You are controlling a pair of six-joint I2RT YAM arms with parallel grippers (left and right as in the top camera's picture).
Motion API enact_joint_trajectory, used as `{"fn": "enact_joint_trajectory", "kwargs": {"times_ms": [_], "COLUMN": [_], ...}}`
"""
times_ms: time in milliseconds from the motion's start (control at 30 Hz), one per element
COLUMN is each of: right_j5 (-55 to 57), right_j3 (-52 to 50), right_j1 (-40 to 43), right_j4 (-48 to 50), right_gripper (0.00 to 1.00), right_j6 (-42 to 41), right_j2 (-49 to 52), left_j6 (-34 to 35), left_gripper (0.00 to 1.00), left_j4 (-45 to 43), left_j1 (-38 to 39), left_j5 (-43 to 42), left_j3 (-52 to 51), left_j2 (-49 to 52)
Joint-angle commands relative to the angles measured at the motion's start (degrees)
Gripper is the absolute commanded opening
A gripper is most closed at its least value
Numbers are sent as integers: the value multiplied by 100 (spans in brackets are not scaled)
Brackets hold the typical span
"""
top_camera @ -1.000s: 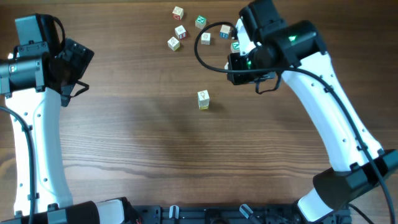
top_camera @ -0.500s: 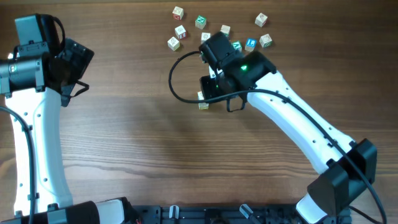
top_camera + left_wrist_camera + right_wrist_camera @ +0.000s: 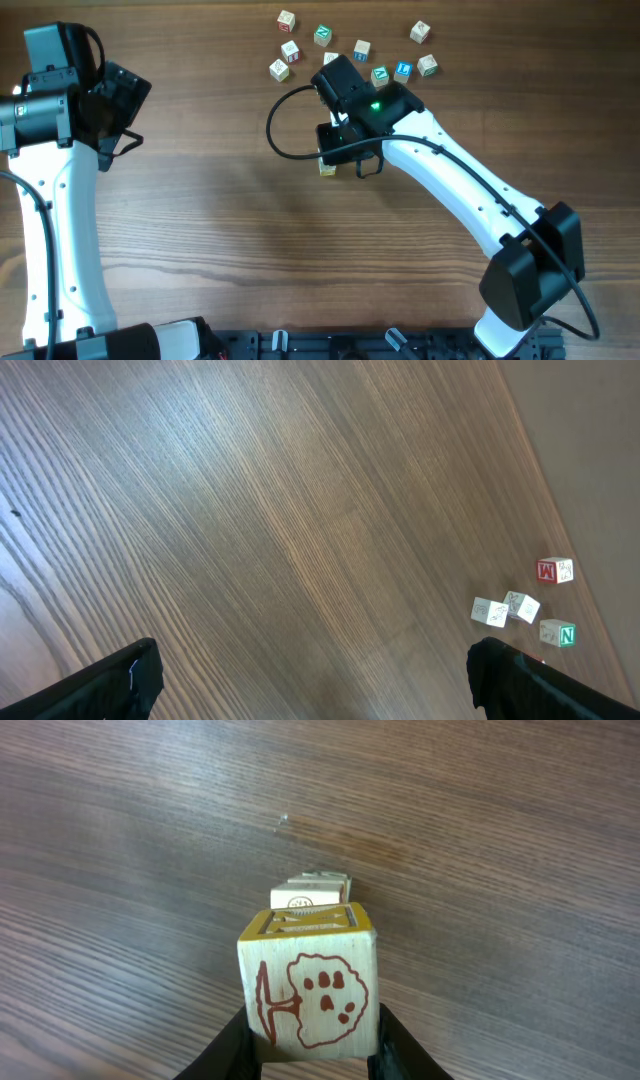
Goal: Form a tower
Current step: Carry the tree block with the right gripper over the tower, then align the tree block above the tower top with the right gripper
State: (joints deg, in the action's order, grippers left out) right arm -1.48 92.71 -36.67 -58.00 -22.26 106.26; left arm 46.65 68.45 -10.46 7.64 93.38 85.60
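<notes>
**A:** Where does the tower stand?

**B:** The tower (image 3: 327, 170) is near the middle of the worktop (image 3: 200, 230), well apart from the loose cubes (image 3: 290, 50) scattered on the far side. From overhead only a yellowish lower edge of it shows, because the wrist of the right arm (image 3: 450, 180) covers the rest. I cannot tell how many cubes it has.

**A:** And the right end effector?

**B:** The right end effector (image 3: 313, 1055) is pinching the tree cube (image 3: 310, 985), with one dark finger (image 3: 232, 1045) low on each side. The cube is pale wood with a yellow-framed top. A red-brown tree is drawn on the face towards the wrist camera.

**A:** Is that cube on the tower?

**B:** In the right wrist view the top of the tower peeks out just past the cube's upper edge, pale with a round mark. The two are lined up closely. Whether they touch, I cannot tell.

**A:** What about the left side?

**B:** The left end effector (image 3: 310, 680) is spread wide with nothing between its fingers. It hangs over bare wood far to the left of the tower. Its camera catches four loose cubes at the right. One is the red M cube (image 3: 553, 571) and one is the green N cube (image 3: 558, 633). Two pale ones sit to the left of them, close together.
</notes>
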Motion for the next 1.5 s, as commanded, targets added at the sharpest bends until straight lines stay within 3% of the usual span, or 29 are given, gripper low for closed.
{"fn": "enact_joint_trajectory", "kwargs": {"times_ms": [0, 567, 1467], "right_j5": [-92, 175, 479], "right_j3": [-48, -48, -61], "right_j1": [-13, -293, -293], "right_j4": [26, 39, 72], "right_gripper": [26, 22, 27], "right_j6": [-188, -216, -466], "right_j2": [144, 400, 409], "left_j6": [31, 31, 31], "left_gripper": [100, 100, 100], "left_j4": [-2, -2, -2], "left_j1": [-26, -26, -26], "left_j5": [37, 39, 39], "left_j3": [42, 42, 44], "left_j2": [-74, -74, -74]}}
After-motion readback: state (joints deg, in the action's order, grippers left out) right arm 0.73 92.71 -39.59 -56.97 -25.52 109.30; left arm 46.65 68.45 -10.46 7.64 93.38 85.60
